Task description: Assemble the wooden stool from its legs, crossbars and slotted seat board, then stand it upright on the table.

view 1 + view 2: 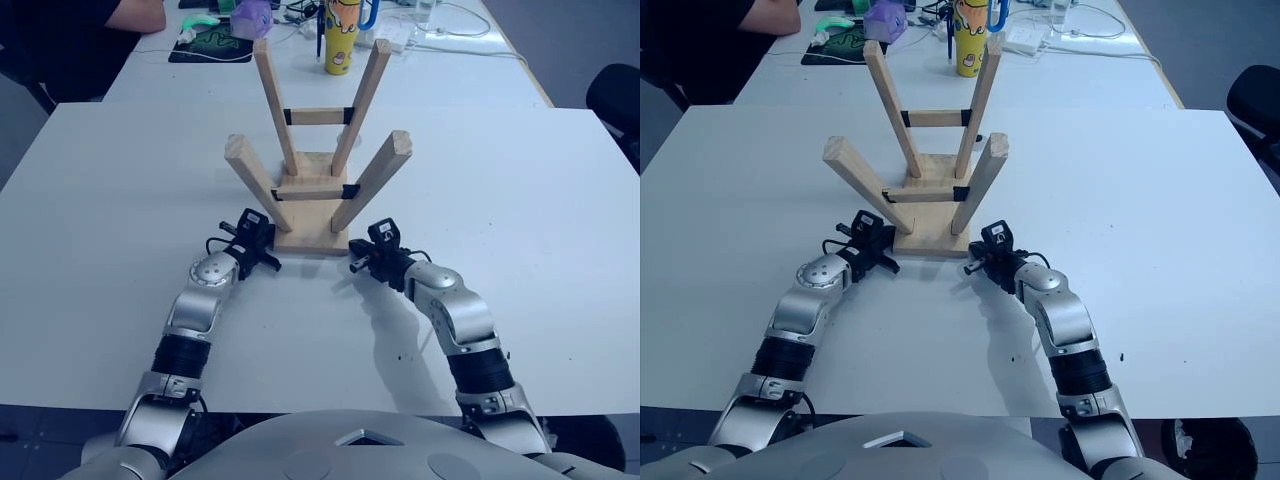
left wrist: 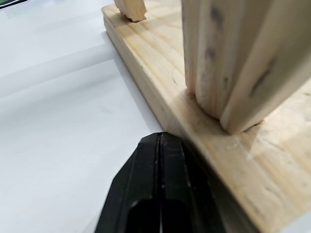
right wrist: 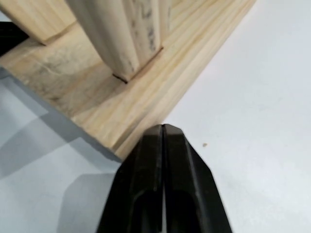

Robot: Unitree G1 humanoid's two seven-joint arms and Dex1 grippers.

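Left gripper [image 2: 159,141] and right gripper [image 3: 163,129], both pinched closed, sit at the inverted stool's [image 1: 311,190] near seat corners.

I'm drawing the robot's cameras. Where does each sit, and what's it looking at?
Left eye: on the head, looking down at the upside-down stool; both arms show.
Right eye: beside it, same scene.
Left wrist: on the left arm, near the seat board; its shut jaws show.
Right wrist: right arm, shut jaws too; both wrists share that board.
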